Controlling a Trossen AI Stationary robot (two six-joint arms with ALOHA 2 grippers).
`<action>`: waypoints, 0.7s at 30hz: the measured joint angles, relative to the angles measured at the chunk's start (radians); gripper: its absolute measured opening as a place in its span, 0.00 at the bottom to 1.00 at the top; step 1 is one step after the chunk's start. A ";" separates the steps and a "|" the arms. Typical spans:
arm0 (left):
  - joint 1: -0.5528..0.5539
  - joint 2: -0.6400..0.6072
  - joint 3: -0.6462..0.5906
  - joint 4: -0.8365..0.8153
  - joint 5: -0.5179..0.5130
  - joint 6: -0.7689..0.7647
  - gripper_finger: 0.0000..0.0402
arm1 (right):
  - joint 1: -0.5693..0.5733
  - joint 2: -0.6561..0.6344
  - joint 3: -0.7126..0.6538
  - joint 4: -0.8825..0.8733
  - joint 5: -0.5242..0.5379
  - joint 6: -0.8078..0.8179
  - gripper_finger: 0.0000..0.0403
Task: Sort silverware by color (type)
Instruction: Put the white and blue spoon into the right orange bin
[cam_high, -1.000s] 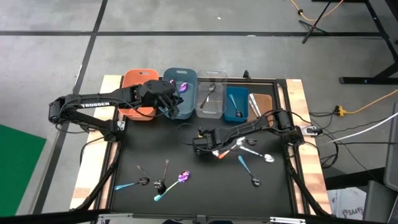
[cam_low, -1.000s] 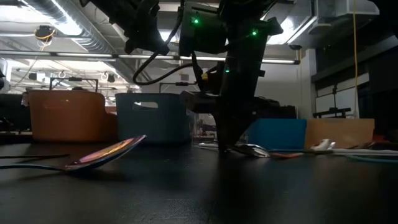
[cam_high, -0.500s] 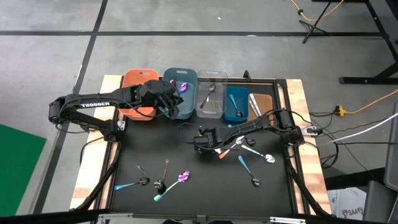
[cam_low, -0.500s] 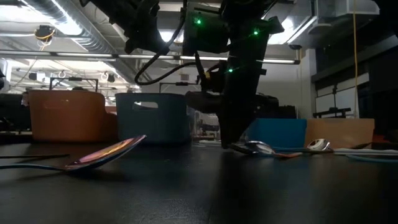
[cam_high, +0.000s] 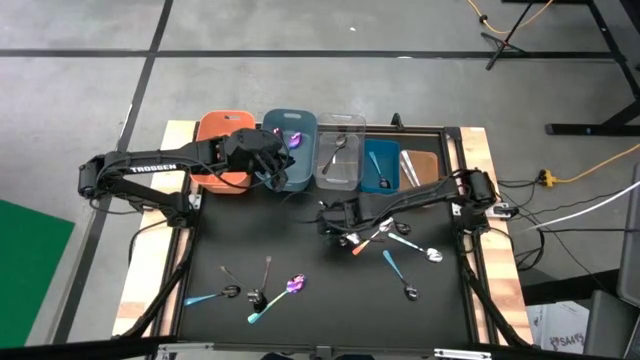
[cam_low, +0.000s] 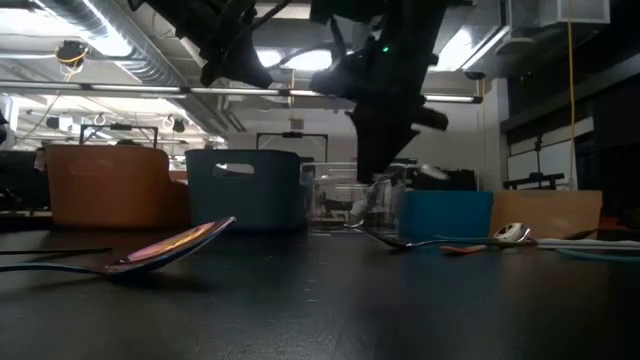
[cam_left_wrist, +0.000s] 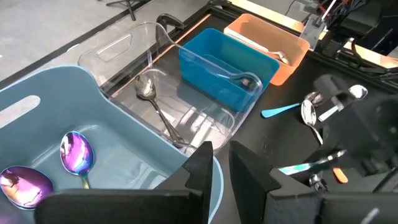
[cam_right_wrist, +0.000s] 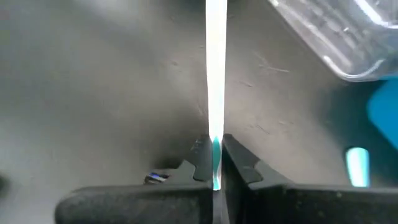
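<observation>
On the dark surface, the right claw has closed on a teal-handled spoon and lifted — next, its bin.

On the matte black table stand rectangular plastic bins in a row: orange, grey-blue, clear, bright blue and brown. Iridescent purple spoons lie in the grey-blue one, a shiny silver spoon in the clear one. The slim handle between the dark right hand's fingers looks pale teal, though glare whitens it.
</observation>
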 joint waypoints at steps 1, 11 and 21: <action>0.000 0.000 0.000 0.000 0.000 0.000 0.12 | 0.000 -0.013 0.000 -0.012 0.000 -0.005 0.00; 0.000 0.000 0.000 0.000 0.000 0.000 0.12 | 0.000 -0.147 0.002 -0.161 0.070 -0.022 0.00; 0.000 0.000 0.000 0.000 0.000 0.000 0.12 | 0.001 -0.290 0.002 -0.280 0.193 -0.020 0.00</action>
